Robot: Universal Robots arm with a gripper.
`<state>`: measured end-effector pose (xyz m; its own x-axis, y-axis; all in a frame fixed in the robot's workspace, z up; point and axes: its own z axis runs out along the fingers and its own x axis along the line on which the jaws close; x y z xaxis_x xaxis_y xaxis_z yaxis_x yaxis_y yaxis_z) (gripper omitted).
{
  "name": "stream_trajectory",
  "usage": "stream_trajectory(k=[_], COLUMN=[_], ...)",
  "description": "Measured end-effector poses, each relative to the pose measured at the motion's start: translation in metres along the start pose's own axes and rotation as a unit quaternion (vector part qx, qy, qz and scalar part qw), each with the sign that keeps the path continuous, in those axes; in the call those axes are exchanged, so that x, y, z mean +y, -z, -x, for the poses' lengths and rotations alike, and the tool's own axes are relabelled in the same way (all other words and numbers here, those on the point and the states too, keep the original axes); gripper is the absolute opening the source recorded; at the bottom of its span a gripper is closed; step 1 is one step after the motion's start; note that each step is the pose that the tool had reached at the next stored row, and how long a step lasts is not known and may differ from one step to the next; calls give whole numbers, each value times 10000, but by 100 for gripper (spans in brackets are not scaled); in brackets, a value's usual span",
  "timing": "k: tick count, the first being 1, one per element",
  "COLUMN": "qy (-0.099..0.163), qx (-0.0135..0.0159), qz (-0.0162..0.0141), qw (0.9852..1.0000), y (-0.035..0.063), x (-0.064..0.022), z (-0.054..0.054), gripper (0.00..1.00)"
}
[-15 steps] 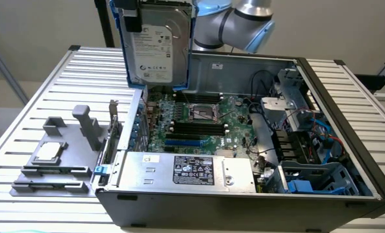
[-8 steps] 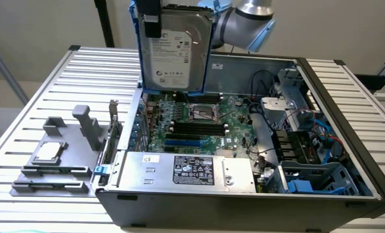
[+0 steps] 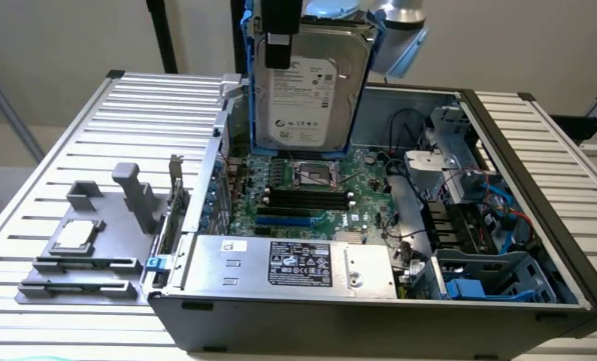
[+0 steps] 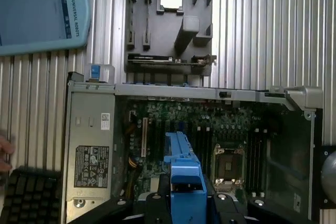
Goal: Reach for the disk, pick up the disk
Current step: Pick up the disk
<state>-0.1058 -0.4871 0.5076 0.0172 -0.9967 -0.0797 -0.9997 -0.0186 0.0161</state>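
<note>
One disk (image 3: 307, 89), clamped in tool (image 3: 278, 41), lifted clear above open computer case (image 3: 379, 301); pickup looks complete.

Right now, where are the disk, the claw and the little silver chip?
disk (image 3: 301, 101): exterior view, on its white label.
claw (image 3: 278, 34): exterior view, on the black finger over the disk's top edge.
silver chip (image 3: 75, 235): exterior view, on its flat top.
</note>
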Motion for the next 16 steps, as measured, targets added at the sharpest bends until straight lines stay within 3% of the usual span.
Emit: stream_trajectory(k=[16], qy=[0], qx=[0], qz=[4], qw=[10000], y=[36], x=[-719], z=[-303], gripper=[33])
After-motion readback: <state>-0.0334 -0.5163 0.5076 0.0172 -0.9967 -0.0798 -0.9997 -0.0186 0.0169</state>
